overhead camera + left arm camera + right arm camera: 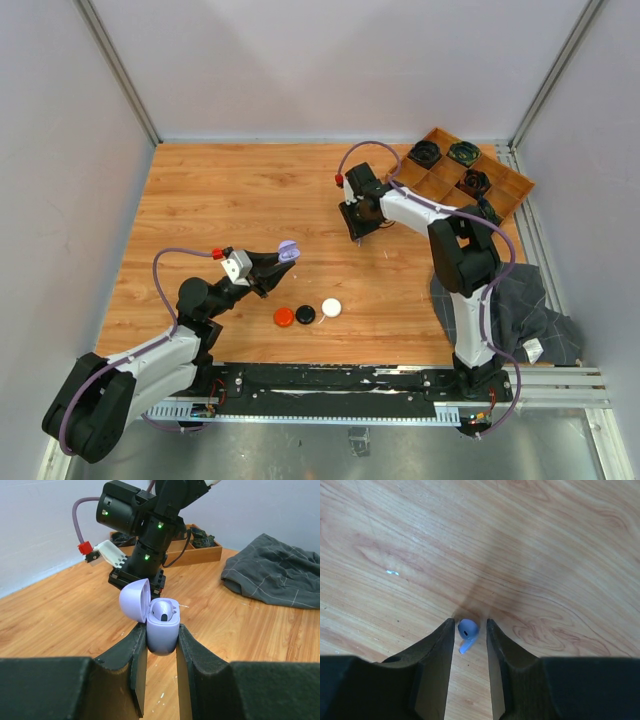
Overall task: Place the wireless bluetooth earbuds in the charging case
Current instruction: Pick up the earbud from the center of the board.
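Note:
My left gripper (161, 630) is shut on a pale purple charging case (163, 625) and holds it above the table. The case's lid (135, 600) is open, and one pale purple earbud (162, 611) sits inside. The case also shows in the top view (288, 252). My right gripper (469, 625) is low over the table with its jaws open on either side of a second pale purple earbud (467, 629). This earbud lies on the wood and is not clamped. In the top view the right gripper (358, 228) is at mid-table, and the earbud peeks out at its fingertips.
Three small round pucks lie near the front: red-orange (284, 317), black (305, 314) and white (331, 307). A wooden divided tray (503, 188) with black coiled bundles stands at the back right. A grey cloth (520, 305) lies at the right by the right arm's base.

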Motion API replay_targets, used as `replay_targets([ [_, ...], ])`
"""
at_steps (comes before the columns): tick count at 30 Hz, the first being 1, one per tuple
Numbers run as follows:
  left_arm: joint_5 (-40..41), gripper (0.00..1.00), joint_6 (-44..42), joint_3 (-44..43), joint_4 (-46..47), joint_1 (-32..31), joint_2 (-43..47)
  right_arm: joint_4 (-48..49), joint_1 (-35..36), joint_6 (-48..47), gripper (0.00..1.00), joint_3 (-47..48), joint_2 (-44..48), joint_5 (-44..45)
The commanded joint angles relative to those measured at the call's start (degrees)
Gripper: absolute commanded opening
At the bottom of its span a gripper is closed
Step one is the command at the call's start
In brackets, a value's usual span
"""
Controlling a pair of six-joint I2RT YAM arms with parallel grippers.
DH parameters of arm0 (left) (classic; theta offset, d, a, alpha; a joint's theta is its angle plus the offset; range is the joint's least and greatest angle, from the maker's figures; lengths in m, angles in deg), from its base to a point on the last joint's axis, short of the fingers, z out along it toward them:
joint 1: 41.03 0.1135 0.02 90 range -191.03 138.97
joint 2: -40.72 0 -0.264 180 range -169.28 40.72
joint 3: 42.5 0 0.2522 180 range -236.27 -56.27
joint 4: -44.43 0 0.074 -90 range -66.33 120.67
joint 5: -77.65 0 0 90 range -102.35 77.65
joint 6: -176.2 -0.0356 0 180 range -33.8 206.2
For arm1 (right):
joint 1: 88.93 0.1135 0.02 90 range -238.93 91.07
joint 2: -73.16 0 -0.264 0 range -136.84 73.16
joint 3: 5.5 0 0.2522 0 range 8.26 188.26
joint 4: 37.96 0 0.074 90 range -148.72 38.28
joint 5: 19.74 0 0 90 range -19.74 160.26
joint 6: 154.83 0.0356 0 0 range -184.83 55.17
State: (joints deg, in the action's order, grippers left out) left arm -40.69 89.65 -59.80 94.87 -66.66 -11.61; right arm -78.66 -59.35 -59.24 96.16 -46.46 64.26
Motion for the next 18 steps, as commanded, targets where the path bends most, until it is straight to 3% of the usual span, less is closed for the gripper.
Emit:
replay_targets([
  [1, -0.1, 0.0, 0.0, -1.2, 2.3, 0.3, 0.1, -2.5, 2.1, 0.6, 0.32, 1.6, -2.3, 3.0],
  [18, -0.5, 0.0, 0.4, -1.7, 2.6, 0.3, -1.2, -7.0, 3.5, 0.4, 0.27, 1.9, -2.3, 6.5],
])
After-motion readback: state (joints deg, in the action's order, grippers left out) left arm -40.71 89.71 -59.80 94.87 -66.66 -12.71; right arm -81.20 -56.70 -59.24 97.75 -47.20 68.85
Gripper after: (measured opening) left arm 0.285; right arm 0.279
